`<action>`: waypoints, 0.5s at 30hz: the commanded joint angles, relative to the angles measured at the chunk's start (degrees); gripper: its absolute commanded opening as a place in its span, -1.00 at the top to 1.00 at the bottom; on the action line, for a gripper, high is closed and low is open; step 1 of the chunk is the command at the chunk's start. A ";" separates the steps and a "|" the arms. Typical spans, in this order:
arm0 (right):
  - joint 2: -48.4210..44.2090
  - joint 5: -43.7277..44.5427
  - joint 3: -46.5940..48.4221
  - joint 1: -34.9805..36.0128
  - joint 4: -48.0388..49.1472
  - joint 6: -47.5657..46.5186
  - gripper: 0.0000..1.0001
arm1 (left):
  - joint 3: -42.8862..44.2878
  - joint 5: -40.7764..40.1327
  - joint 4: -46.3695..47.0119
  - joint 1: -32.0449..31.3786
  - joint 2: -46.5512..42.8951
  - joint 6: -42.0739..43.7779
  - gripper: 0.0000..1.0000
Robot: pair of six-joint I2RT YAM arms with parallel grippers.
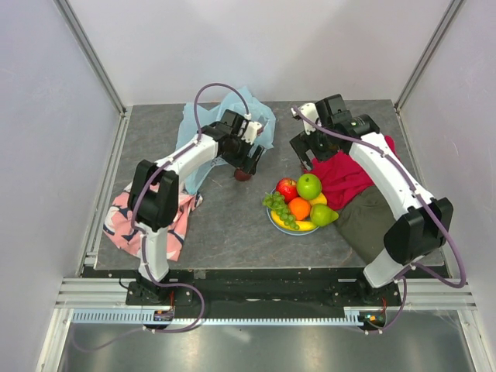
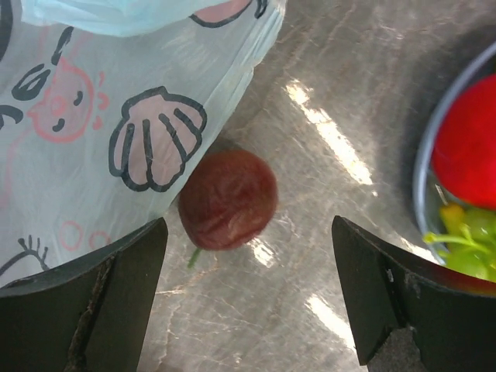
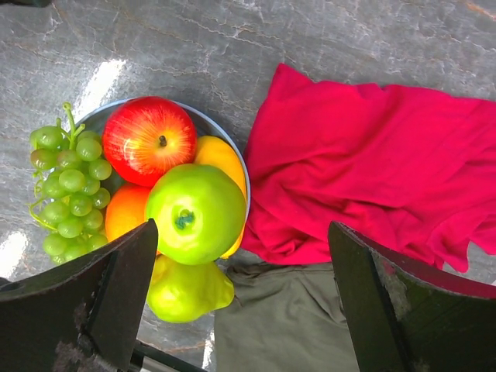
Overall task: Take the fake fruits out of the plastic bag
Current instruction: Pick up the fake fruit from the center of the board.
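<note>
7 glossy fake fruits [image 1: 301, 203] are sitting piled on the round plate [image 3: 226, 138]. Farther left, 1 wrinkled plum [image 2: 228, 199] is lying loose beside the crinkly plastic bag [image 2: 93, 139], under the left gripper [image 2: 248, 225], jaws spread. The right gripper [image 3: 242, 232] is hanging spread too.

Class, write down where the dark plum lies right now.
In the top view the plum lies on the table, below the open left gripper, between the plastic bag and the plate to its right.
</note>
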 commanded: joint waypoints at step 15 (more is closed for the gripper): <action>-2.83 -5.12 -2.07 -2.86 2.09 2.18 -0.96 | 7.36 -4.63 -7.42 -1.83 5.30 2.78 -0.47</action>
